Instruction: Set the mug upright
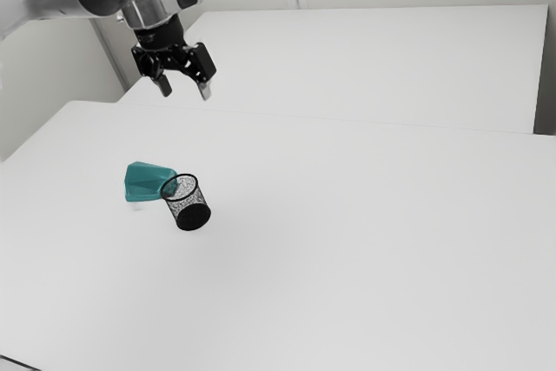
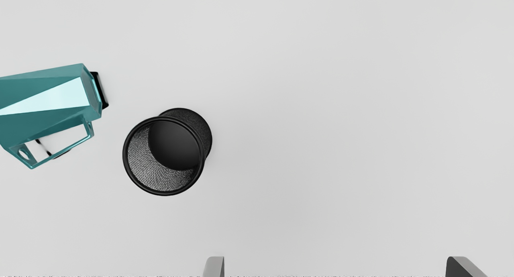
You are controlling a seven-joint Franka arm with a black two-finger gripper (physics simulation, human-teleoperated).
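Note:
High above the table, my gripper (image 1: 184, 91) hangs with its fingers spread and nothing between them. The teal faceted mug (image 1: 146, 182) lies on its side, lower than the gripper, toward the exterior view's left. In the wrist view the mug (image 2: 52, 96) is partly cut off by the picture's edge, and its angular handle (image 2: 62, 152) sticks out from its side. Both fingertips of the gripper (image 2: 335, 267) stand wide apart, well away from the mug.
A black mesh cup (image 1: 188, 204) stands with its opening up close beside the mug; in the exterior view it overlaps the mug's end. The mesh cup (image 2: 176, 144) lies between the mug and my fingers in the wrist view. The white table (image 1: 347, 241) carries both.

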